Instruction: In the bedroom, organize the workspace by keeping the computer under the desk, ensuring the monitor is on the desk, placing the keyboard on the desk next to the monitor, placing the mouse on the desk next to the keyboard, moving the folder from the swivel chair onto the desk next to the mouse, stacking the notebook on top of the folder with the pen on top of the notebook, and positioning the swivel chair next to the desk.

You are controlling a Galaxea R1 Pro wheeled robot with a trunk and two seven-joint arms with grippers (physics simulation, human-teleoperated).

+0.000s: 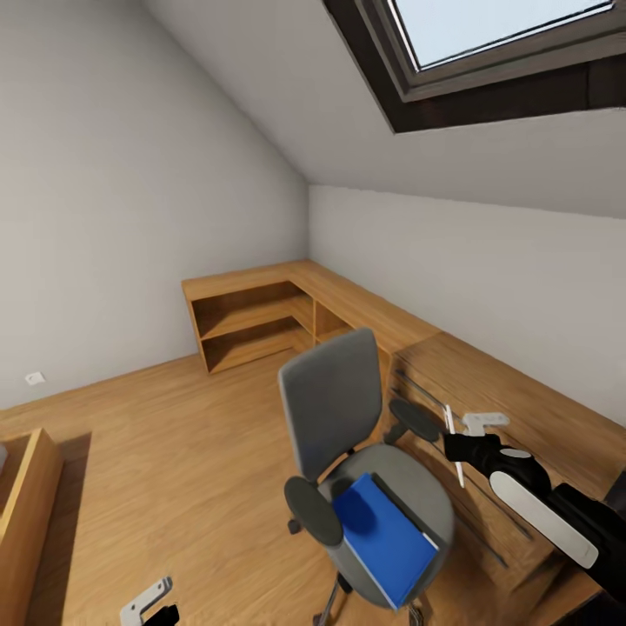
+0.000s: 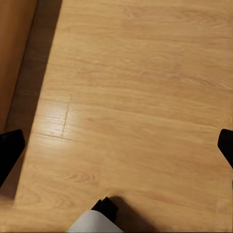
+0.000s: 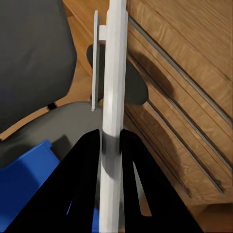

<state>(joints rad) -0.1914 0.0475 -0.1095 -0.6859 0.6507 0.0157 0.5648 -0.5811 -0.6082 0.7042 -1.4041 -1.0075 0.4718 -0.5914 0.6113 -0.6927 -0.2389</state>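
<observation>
The right end effector (image 3: 110, 145) is clamped on the pen (image 3: 112, 97), whose lower end is cut off by the wrist view's edge, above the swivel chair (image 1: 335, 404). The blue folder (image 1: 382, 537) lies on the seat, one corner overhanging the front edge. The left end effector (image 2: 116, 145) is spread wide over bare wooden floor (image 2: 136, 87), with open floor left of the chair.

The swivel chair (image 1: 365, 469) base is cut off by the frame.

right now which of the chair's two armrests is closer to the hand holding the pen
The far armrest, the one beside the wooden drawers, just next to the right hand gripping the pen. The other armrest is across the seat, beyond the blue folder.
</observation>
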